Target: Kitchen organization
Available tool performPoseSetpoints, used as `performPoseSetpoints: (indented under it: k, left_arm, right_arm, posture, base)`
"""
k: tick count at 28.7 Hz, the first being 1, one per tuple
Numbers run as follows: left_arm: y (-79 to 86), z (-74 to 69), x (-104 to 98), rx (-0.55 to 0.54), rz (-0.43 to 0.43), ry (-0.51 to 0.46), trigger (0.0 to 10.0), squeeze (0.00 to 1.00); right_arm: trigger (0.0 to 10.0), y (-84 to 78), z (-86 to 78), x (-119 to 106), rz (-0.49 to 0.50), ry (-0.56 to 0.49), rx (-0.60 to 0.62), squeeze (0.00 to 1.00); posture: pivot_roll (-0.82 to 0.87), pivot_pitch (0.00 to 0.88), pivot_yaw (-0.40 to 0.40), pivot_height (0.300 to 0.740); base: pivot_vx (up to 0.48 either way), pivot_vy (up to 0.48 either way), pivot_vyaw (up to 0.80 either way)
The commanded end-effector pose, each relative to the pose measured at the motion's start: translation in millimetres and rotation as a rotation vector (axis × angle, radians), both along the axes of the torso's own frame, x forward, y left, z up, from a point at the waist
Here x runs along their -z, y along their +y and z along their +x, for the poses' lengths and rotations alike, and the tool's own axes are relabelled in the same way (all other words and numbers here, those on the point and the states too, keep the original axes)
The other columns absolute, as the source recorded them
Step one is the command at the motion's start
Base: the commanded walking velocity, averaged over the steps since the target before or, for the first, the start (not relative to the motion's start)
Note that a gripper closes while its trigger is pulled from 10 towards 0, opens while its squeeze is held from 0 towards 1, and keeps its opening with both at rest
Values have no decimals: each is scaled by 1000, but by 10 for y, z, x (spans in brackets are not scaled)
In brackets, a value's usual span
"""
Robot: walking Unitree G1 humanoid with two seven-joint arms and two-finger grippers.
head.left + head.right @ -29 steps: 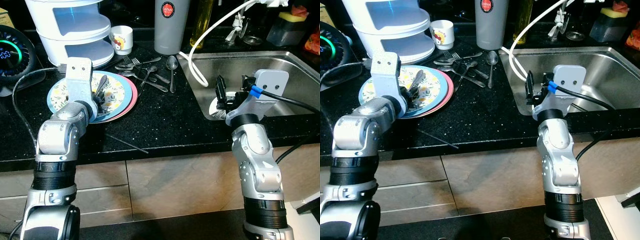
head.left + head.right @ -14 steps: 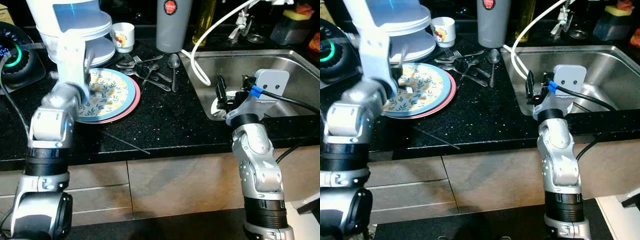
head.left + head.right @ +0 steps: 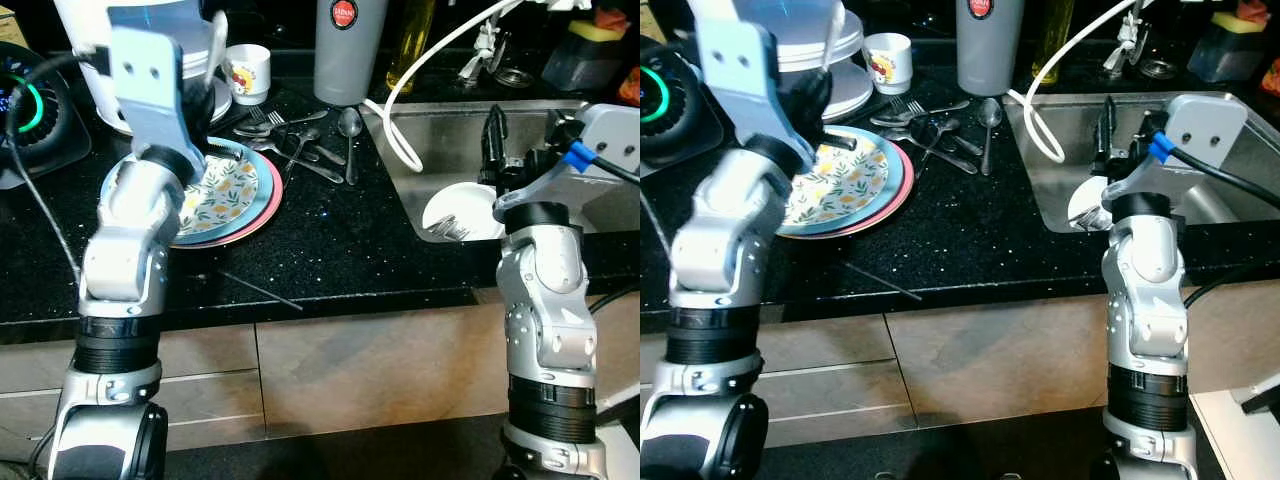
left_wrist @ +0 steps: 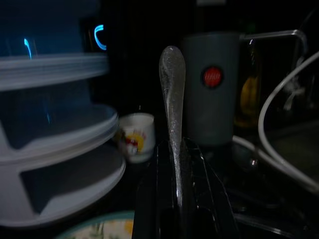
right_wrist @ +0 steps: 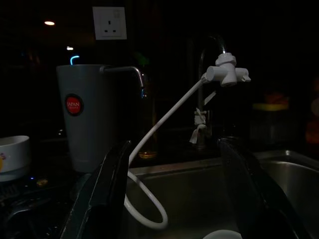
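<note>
Left gripper (image 4: pixel 174 199) pinches a slim metal utensil handle (image 4: pixel 172 94); right gripper (image 5: pixel 174 194) spread above steel sink (image 3: pixel 560 130)

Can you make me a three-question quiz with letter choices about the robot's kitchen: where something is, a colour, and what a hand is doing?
1. Where does the white bowl lie?
A. in the sink
B. on the flowered plate
C. on the floor

2. What colour is the tall cup with the red dot?
A. yellow
B. grey
C. green

3. What is the left end effector doing?
A. hanging open over the sink
B. holding the small mug
C. gripping a metal utensil handle

Answers:
1 A, the bowl sits inside the steel basin beside the right end effector.
2 B, its body is plain grey on the black counter.
3 C, the left wrist view shows the fingers closed around a silver handle standing up between them.
</note>
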State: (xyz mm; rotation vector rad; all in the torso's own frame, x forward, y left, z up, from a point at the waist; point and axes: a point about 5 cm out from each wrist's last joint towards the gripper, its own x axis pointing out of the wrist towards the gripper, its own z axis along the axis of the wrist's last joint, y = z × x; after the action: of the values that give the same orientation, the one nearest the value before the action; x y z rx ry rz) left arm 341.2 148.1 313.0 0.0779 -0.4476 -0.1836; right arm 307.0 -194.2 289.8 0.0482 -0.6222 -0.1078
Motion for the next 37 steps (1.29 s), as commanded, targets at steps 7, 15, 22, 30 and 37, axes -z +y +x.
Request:
performPoseSetpoints:
  k: [7,15,22,30,37]
  left_arm:
    - [-112,-22,154,38,20,0,10000,0]
    - [-83,-68,212,100,-86,28,10000,0]
    - [-81,-30,250,37,-59,21,10000,0]
    - [-39,21,306,-15,-78,47,10000,0]
    - [-24,45,305,-24,-73,43,10000,0]
  right_arm:
    - [10000,19,-30,43,30,-16,-28,0]
    - [10000,-165,-37,115,0,30,82,0]
    - [10000,-77,-37,115,-21,25,36,0]
    - [10000,-23,-26,129,-24,29,16,0]
    - [10000,-17,-33,135,-23,33,8,0]
  posture:
    - [62,98,0,740]
    - [61,97,1,740]
    - [56,95,1,740]
    - [55,92,-2,740]
    - [53,95,0,740]
  base:
    - [0,0,0]
    - [0,0,0]
    - [0,0,0]
    - [0,-164,0]
    - [244,-372,0]
